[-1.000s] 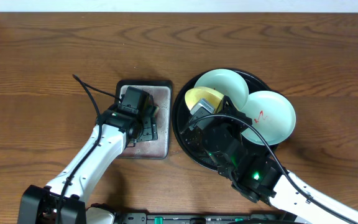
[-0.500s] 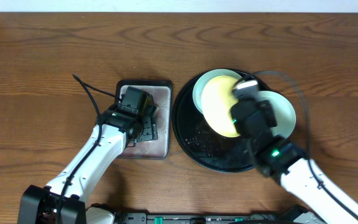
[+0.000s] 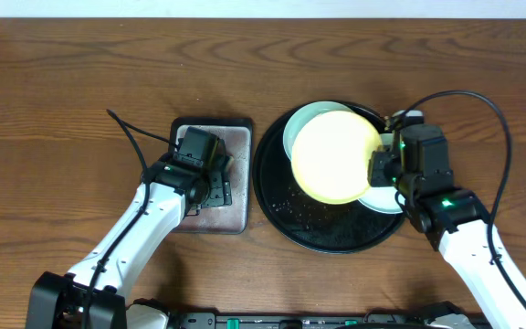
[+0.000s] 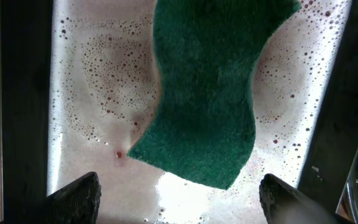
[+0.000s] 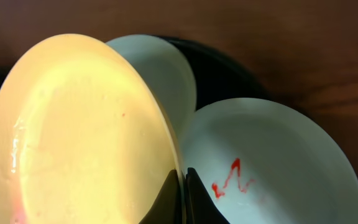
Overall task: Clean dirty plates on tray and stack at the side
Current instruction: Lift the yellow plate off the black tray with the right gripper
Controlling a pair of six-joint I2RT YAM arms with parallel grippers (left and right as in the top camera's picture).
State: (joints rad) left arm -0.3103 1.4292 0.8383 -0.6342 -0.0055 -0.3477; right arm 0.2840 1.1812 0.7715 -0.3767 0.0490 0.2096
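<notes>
My right gripper is shut on the rim of the pale yellow plate and holds it raised above the black tray. In the right wrist view the jaws pinch the yellow plate at its edge. Two mint-green plates lie on the tray beneath: one at the back, one at the right with a red sauce squiggle. My left gripper is open just above the grey metal tray, next to a green sponge.
The grey metal tray stands left of the black tray and is wet with scattered droplets. Wet specks lie on the black tray's front part. Brown wooden table surrounds both.
My right arm swung from the tray's front left to its right side. The yellow plate came down in its grip and now faces up above the tray. The left arm has not moved.
</notes>
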